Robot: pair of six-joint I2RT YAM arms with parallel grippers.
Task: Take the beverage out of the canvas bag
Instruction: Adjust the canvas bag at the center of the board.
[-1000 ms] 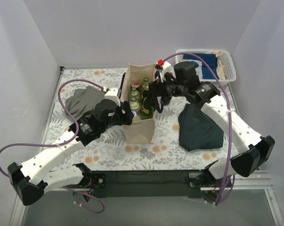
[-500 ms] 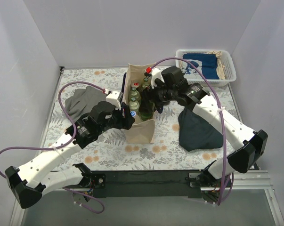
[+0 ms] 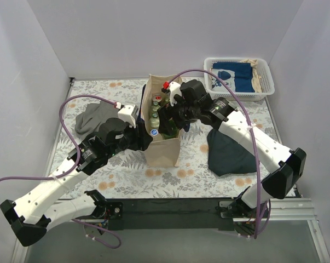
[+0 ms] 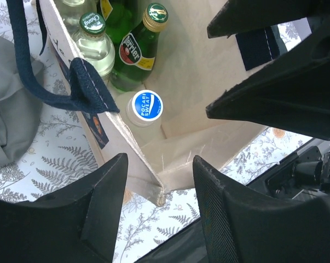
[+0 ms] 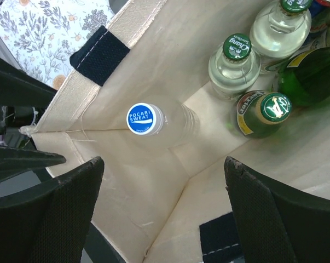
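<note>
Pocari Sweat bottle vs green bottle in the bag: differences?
Cap: the Pocari Sweat bottle has a blue cap with white lettering; the green bottle a green one.
Body: Pocari Sweat bottle pale and see-through; green bottle dark green, red-and-yellow neck label.
Spot: Pocari Sweat bottle alone near a corner; green bottle among other bottles.
Both upright, capped, inside the canvas bag.

right fingers (image 5: 61, 219) moved over canvas bag (image 3: 165, 154)

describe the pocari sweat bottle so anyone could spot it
Find the tall cream canvas bag with navy handles, mid-scene. Inside, at its near end, stands a clear bottle. Only it has a flat blue cap; the neighbouring bottles have green caps.
</note>
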